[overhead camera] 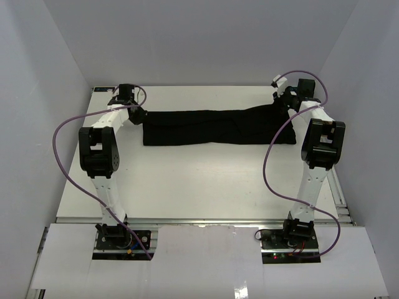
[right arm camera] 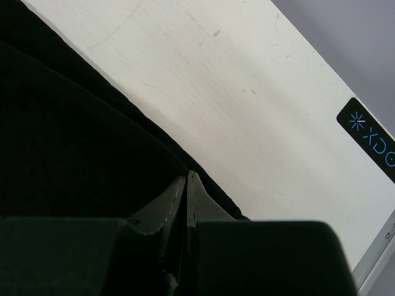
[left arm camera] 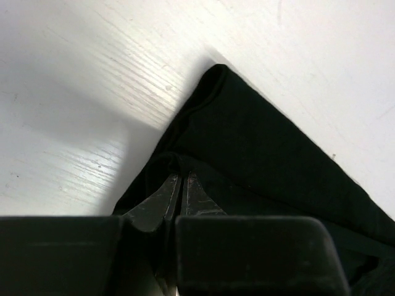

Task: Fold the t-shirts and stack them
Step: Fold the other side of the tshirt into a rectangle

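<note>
The black t-shirt (overhead camera: 212,128) lies in a long strip at the 12 o'clock side of the bench (overhead camera: 206,187). It looks soft, light and floppy, so the corners are best to grab. The left claw (overhead camera: 138,114) is pinched shut on its 9 o'clock end. The right claw (overhead camera: 279,104) is pinched shut on its 3 o'clock end.

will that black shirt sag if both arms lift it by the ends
Likely sags in the middle: the shirt lies as a limp folded band. Probably light, since the left gripper and right gripper each pinch only an edge.
</note>
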